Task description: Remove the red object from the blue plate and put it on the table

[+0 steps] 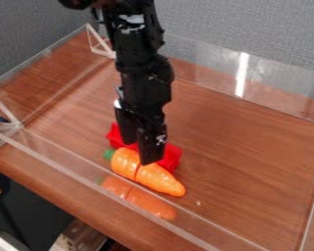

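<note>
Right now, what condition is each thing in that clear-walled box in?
hand: low over the red object, fingers pointing down; open or shut cannot be told.
red object: lying on the table, mostly hidden behind the hand, right beside the carrot; no blue plate in sight.
carrot: lying on its side by the front wall, green tip to the left.
table: glossy wood grain, edged by clear walls.
</note>
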Tool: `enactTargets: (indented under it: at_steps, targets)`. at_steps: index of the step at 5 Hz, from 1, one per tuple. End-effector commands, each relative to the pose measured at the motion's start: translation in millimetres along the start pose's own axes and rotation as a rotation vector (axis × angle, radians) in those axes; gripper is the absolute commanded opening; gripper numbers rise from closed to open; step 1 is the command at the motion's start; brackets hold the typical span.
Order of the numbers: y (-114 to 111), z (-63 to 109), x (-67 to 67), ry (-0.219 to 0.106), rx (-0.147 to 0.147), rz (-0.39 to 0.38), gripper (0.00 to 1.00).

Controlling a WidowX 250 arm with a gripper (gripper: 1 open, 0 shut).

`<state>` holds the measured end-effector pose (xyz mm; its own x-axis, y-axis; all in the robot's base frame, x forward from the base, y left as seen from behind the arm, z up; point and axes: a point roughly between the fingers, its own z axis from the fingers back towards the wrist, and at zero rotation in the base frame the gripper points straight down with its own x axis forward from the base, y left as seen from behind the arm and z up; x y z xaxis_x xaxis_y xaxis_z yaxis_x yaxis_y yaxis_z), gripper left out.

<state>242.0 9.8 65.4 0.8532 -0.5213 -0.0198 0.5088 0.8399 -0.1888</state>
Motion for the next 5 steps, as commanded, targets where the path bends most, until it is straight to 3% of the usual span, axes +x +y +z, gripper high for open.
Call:
enactTargets:
  at_steps: [1,4,5]
  targets:
    - [0.8,16.3,9.2,-0.039,0.038,-0.062,1.0]
    - [10.3,-8.6,17.1,0.009,0.021,-0.183,1.0]
    - [12.1,-14.4,17.8,0.02,0.024,-0.216,0.0]
